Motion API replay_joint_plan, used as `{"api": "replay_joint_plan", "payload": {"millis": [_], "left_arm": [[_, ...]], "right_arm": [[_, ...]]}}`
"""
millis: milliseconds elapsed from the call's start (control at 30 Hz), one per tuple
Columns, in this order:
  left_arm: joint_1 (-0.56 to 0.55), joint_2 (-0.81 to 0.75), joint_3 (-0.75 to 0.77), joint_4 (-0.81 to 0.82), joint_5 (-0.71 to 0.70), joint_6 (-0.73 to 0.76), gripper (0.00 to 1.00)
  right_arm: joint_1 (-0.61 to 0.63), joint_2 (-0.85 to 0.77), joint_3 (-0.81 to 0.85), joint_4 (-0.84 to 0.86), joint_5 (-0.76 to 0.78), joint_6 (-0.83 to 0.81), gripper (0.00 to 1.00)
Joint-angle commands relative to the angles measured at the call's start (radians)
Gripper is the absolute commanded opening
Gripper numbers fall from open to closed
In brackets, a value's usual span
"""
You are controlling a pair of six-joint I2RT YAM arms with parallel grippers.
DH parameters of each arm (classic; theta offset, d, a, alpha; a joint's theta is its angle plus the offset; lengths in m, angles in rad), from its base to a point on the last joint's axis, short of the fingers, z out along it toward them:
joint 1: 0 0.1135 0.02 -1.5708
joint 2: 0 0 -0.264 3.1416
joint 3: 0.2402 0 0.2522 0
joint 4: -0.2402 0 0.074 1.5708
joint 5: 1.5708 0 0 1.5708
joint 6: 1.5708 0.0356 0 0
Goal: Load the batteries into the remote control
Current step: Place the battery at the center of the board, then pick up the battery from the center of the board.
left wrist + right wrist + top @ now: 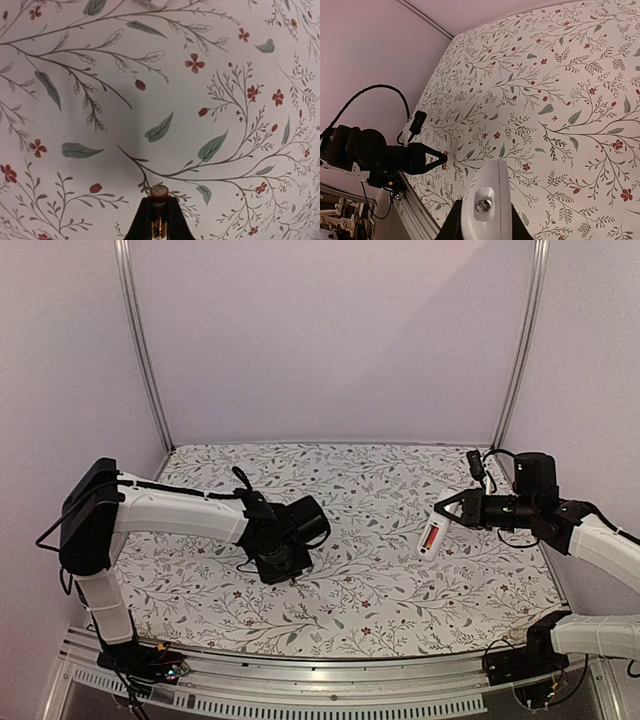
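Note:
My left gripper [159, 205] is shut on a dark battery with orange marking [159, 196], whose metal end pokes out past the fingertips just above the cloth. In the top view this gripper [290, 570] points down at the left-centre of the table. My right gripper [450, 509] is shut on the white remote control [431, 536], held tilted above the right side. A red battery [431, 539] shows in the remote's recess. In the right wrist view the remote's rounded end [486, 200] fills the space between the fingers, and the left gripper [440, 160] with its battery is seen far off.
A floral-patterned cloth [370, 580] covers the table. Metal frame posts [145, 350] stand at the back corners, and an aluminium rail [330, 680] runs along the near edge. White walls close in the back and sides.

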Motion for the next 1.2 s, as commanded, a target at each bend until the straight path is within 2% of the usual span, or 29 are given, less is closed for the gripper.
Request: {"api": "replay_joint_plan", "payload": {"millis": [0, 300, 400, 567, 733, 833, 933, 967, 1033, 1100, 1167], "left_arm": [[0.015, -0.045, -0.082, 0.088, 0.028, -0.262, 0.00], [0.046, 0.020, -0.144, 0.182, 0.146, -0.338, 0.01], [0.049, 0.028, -0.136, 0.158, 0.144, -0.331, 0.14], [0.056, 0.029, -0.122, 0.124, 0.139, -0.309, 0.26], [0.060, -0.003, -0.100, 0.119, 0.108, -0.223, 0.44], [0.051, -0.083, -0.095, 0.135, 0.006, -0.077, 0.61], [0.053, -0.199, -0.136, 0.265, -0.067, 0.244, 0.81], [0.054, -0.237, -0.157, 0.373, -0.054, 0.461, 0.86], [0.053, -0.301, -0.207, 0.494, 0.015, 0.757, 0.96], [0.070, -0.337, -0.245, 0.553, 0.097, 0.975, 0.99], [0.088, -0.336, -0.236, 0.526, 0.148, 1.146, 1.00]], "right_arm": [[-0.007, 0.005, 0.015, 0.034, -0.021, 0.002, 0.00], [-0.007, 0.008, 0.017, 0.033, -0.028, 0.001, 0.00], [-0.007, 0.008, 0.017, 0.034, -0.030, -0.001, 0.00], [-0.007, 0.010, 0.017, 0.038, -0.034, -0.005, 0.00], [-0.007, 0.014, 0.017, 0.040, -0.042, -0.004, 0.00], [-0.007, 0.012, 0.018, 0.043, -0.044, -0.004, 0.00], [-0.007, 0.012, 0.015, 0.045, -0.045, -0.006, 0.00], [-0.007, 0.012, 0.013, 0.046, -0.047, -0.007, 0.00], [-0.007, 0.010, 0.006, 0.059, -0.051, -0.004, 0.00], [-0.007, 0.005, -0.003, 0.076, -0.054, 0.000, 0.00], [-0.007, -0.001, -0.008, 0.092, -0.052, 0.011, 0.00]]}}
